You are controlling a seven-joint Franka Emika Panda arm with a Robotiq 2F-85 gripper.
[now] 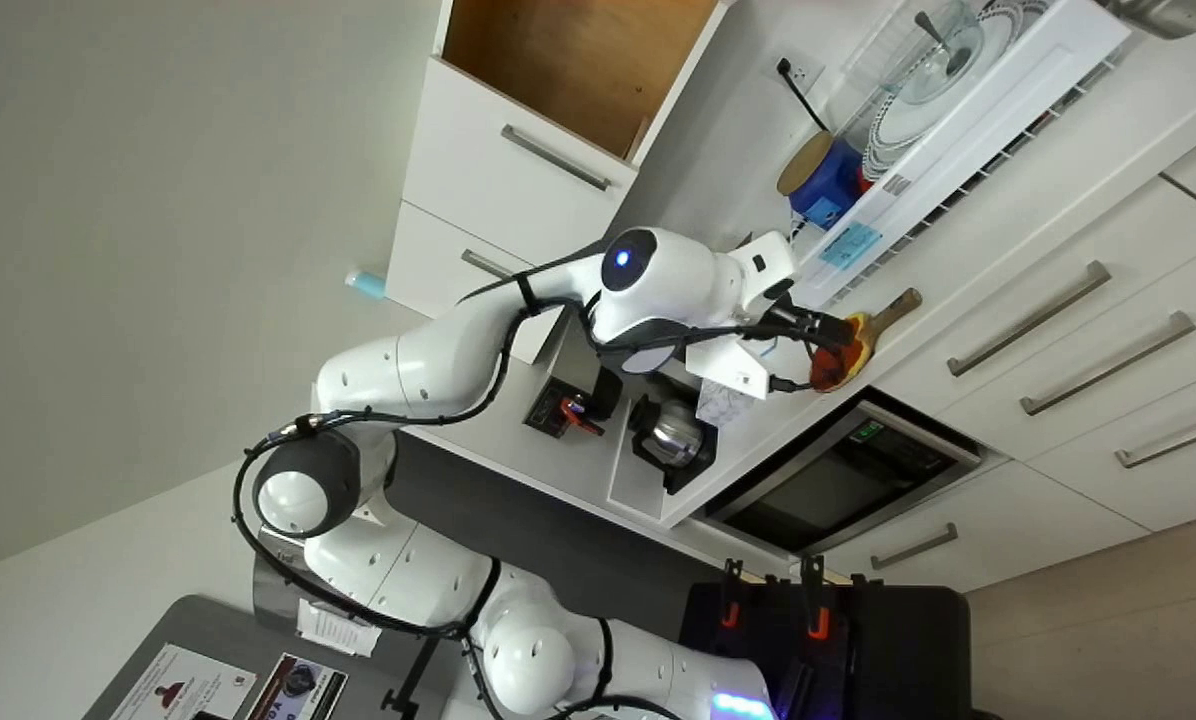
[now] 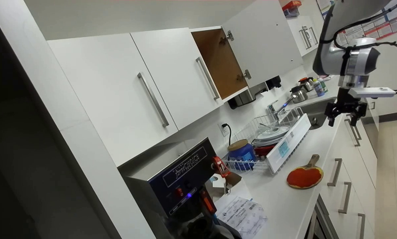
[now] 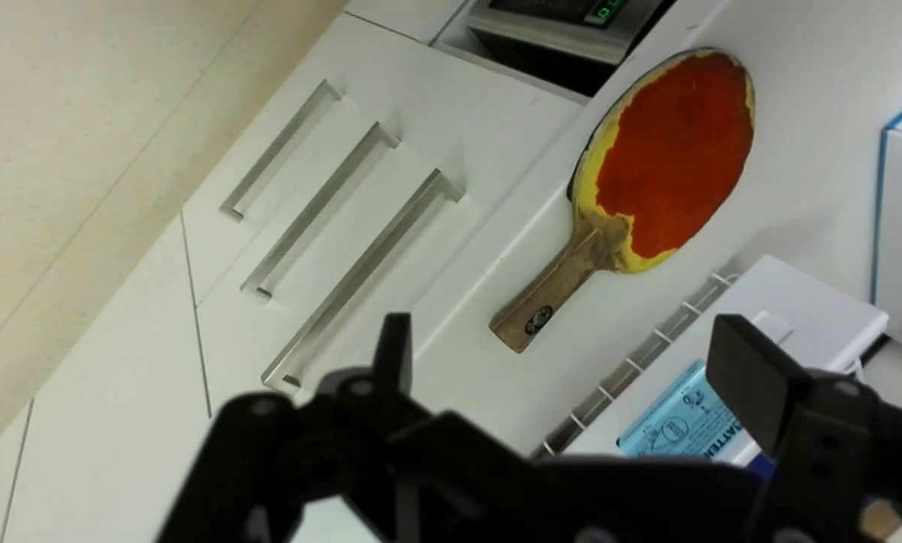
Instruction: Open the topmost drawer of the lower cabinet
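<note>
Three bar handles [image 3: 314, 210] face me in the wrist view, one per stacked front of the white lower cabinet [image 3: 289, 192], and there's the topmost drawer [image 3: 402, 260], just beneath the edge of the table [image 2: 273, 204], closed flush. My claw [image 3: 572, 362] is wide, fingers [image 3: 753, 377] standing well apart; in an exterior view it hangs at the right, tips pointing down. A red-faced paddle [image 2: 304, 177] lies flat on the table, just left of that top drawer as this view has it, wooden grip [image 2: 313, 160] toward the far end. Farther back on the left sits the dish rack [image 2: 293, 139], plates [image 2: 271, 134] inside, and a lidded blue jar [image 2: 242, 155] at the rack's near end.
</note>
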